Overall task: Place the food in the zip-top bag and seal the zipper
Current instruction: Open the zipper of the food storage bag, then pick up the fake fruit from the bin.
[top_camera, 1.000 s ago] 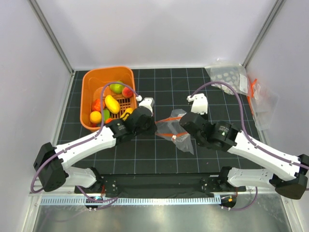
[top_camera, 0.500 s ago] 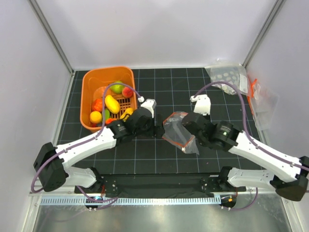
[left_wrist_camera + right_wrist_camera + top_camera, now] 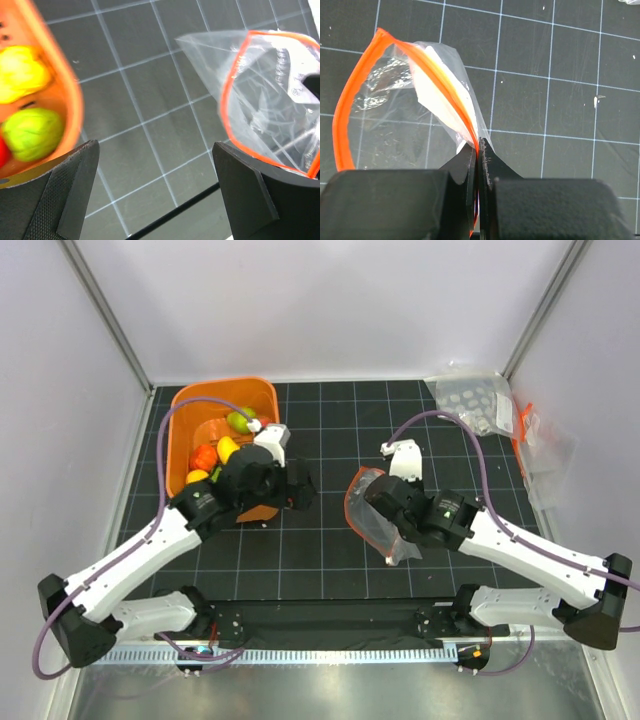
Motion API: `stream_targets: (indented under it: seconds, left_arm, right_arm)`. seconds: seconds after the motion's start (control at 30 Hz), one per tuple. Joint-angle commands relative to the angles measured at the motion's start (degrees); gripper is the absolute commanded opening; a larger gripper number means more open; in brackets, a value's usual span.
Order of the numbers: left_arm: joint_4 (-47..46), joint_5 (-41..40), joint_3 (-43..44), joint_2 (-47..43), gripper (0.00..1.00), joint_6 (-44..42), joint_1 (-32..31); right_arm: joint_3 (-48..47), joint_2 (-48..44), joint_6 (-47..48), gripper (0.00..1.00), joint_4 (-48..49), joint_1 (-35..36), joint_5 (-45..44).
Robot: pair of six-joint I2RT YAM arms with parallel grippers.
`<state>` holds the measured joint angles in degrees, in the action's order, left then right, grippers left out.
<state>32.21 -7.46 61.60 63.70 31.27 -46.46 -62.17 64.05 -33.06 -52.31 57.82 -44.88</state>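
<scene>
- Looking first at the right gripper point(image 3: 479, 155), we find its jaws pressed together on the zipper point(image 3: 350, 110), pinching the orange strip where its two sides meet.
- From that pinch the zipper curves away to the gripper's left in an open loop, so the mouth of the bag point(image 3: 395, 125) stands apart. A white patch shows through the clear film just beside the jaws.
- From above, we see the bag point(image 3: 378, 525) near the middle of the table point(image 3: 330, 560), a little toward the right edge. Its mouth is turned to the left arm and its lower end trails toward the near edge.
- We see the left gripper point(image 3: 160, 195) with its jaws wide apart and nothing between them, over bare table between the basket and the bag.
- In its wrist view the bag's mouth lies just past its right finger, and we cannot tell whether they touch.
- The food point(image 3: 240, 420) lies in the orange basket point(image 3: 185, 410) at the far left corner. A green piece point(image 3: 32, 132) and a yellow piece point(image 3: 20, 75) sit just inside its rim, close to the left finger.
- The table is black with a white grid, and plain white walls point(image 3: 330, 310) close it in on three sides.
- We count a few spare clear bags point(image 3: 470, 395) at the far right corner, well apart from both grippers.
</scene>
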Motion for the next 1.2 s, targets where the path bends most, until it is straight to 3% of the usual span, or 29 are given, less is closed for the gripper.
stream_targets:
  seconds: [0.0, 0.13, 0.37, 0.5, 0.77, 0.9, 1.0, 1.17]
  left_arm:
    - [6.09, 0.71, 3.86, -1.74, 1.0, -2.87, 3.03]
    - [9.98, -0.89, 8.08, -1.21, 1.0, -4.37, 14.24]
    - [14.38, -3.17, 20.04, 12.13, 1.0, -7.35, 27.9]
    - [12.97, 4.63, 25.92, 19.6, 1.0, -5.35, 34.57]
    - [12.71, 5.18, 38.41, 38.57, 1.0, -0.6, 36.61]
    - [10.78, 7.02, 44.29, 47.2, 1.0, 5.72, 38.98]
    - [10.42, 8.96, 45.97, 51.86, 1.0, 11.44, 40.3]
    - [1.3, 6.34, 40.37, 52.84, 1.0, 21.7, 41.8]
  right_arm:
    - [-1.28, -2.17, 0.63, 0.01, 0.2, -0.17, -1.7]
    - [-2.6, -2.53, 0.98, 0.01, -0.07, -0.17, -0.47]
    - [-6.03, -2.7, 1.59, 0.01, -2.09, -0.17, 0.76]
    - [-7.7, -2.7, 2.38, 0.01, -2.97, -0.17, 1.2]
    - [-9.72, -1.91, 3.44, 0.01, -3.14, -0.17, 2.43]
    - [-9.28, -1.91, 3.53, 0.01, -2.79, -0.17, 3.22]
    - [-8.14, -2.96, 3.35, 0.01, -2.27, -0.25, 3.66]
    - [-6.91, -4.9, 3.26, 0.01, -1.39, -0.17, 4.8]
